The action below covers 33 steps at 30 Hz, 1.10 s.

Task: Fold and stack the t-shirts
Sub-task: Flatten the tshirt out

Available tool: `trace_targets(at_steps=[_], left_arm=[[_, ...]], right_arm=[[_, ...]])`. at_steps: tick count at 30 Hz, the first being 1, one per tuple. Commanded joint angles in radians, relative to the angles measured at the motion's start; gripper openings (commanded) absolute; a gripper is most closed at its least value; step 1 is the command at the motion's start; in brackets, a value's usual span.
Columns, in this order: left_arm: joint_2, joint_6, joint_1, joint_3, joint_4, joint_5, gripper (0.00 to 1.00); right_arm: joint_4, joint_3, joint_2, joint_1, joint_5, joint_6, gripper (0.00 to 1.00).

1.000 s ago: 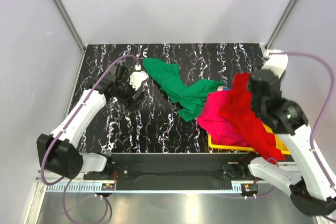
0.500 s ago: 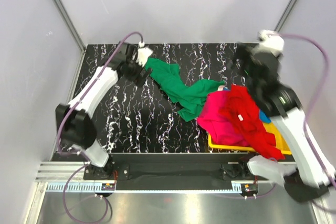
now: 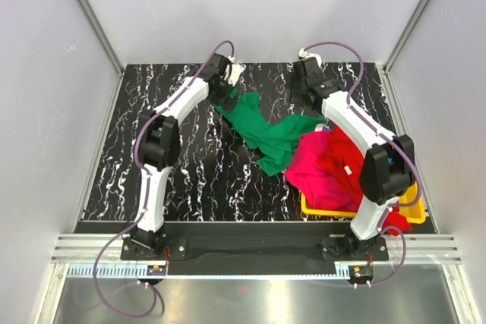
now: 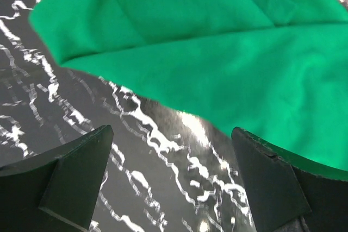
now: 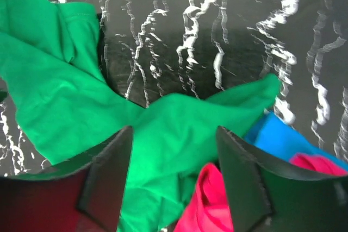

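Top external view: the green t-shirt [image 3: 262, 128] is seen crumpled in a loose diagonal band across the far middle of the table [image 3: 182, 180]. Its near-right end is touched by the heap of the magenta-pink t-shirt [image 3: 311, 171] and the red t-shirt [image 3: 345, 153], which spills over the yellow tray [image 3: 326, 209] at the near right. A corner of the blue t-shirt [image 5: 277, 134] is glimpsed between the green and the pink cloth.

The left gripper [image 3: 225, 90] is held over the far-left end of the green shirt, and the right gripper [image 3: 304, 96] over the table just beyond its right lobe. In both wrist views the jaws are seen spread wide, with nothing between them. Below the left gripper [image 4: 171, 134] bare table is seen, with the green hem [image 4: 217, 52] just beyond. Green cloth [image 5: 65, 107] lies under the right gripper [image 5: 174, 134].

The step in hand is judged to be the reach for the green shirt, so that it can be pulled out and spread. No fold is yet made and nothing is stacked. A descent onto two separate edges is called for next, with a single layer pinched by each gripper.
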Motion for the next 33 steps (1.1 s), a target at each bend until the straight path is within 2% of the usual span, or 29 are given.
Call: trace_targets(at_steps=[1,2,3,5,6,7,9,13,19,23,26,27,29,30,33], left_arm=[[0.002,-0.030,-0.001,0.065,0.045,-0.027,0.99],[0.009,-0.030,-0.001,0.062,0.053,-0.028,0.99],[0.016,-0.036,-0.003,0.060,0.062,-0.030,0.97],[0.045,-0.042,-0.003,0.059,0.058,-0.030,0.89],[0.056,-0.048,-0.003,0.057,0.051,-0.030,0.71],[0.073,-0.050,-0.003,0.048,0.044,-0.055,0.64],[0.064,-0.048,-0.003,0.014,0.039,-0.050,0.47],[0.006,-0.036,-0.004,-0.154,0.096,-0.039,0.27],[-0.004,-0.039,-0.003,-0.164,0.108,-0.002,0.25],[-0.028,-0.036,-0.003,-0.165,0.091,0.010,0.28],[-0.073,-0.024,-0.003,-0.196,0.085,0.026,0.35],[-0.102,-0.021,-0.003,-0.214,0.085,0.032,0.38],[-0.149,-0.009,-0.001,-0.230,0.084,0.038,0.45],[-0.169,-0.004,0.001,-0.243,0.084,0.038,0.46],[-0.253,0.011,0.008,-0.279,0.076,0.050,0.55]], right_arm=[[0.109,0.069,0.079,-0.018,-0.193,-0.047,0.68],[0.115,0.089,0.107,-0.018,-0.277,-0.051,0.65],[0.112,0.116,0.135,-0.018,-0.288,-0.046,0.58],[0.103,0.210,0.230,-0.018,-0.340,-0.019,0.56],[0.097,0.244,0.263,-0.018,-0.342,-0.009,0.57],[0.074,0.321,0.332,-0.018,-0.345,0.015,0.63],[0.043,0.406,0.403,-0.016,-0.366,0.038,0.66],[0.011,0.593,0.587,-0.015,-0.428,0.124,0.70],[-0.063,0.820,0.779,0.003,-0.432,0.165,0.71],[-0.086,0.900,0.871,0.007,-0.415,0.196,0.64],[-0.104,0.936,0.919,0.005,-0.455,0.210,0.43],[-0.098,0.931,0.917,0.005,-0.463,0.210,0.24],[-0.093,0.925,0.899,0.008,-0.472,0.207,0.03],[-0.074,0.908,0.861,0.010,-0.472,0.196,0.00],[-0.040,0.913,0.760,0.028,-0.463,0.143,0.00]])
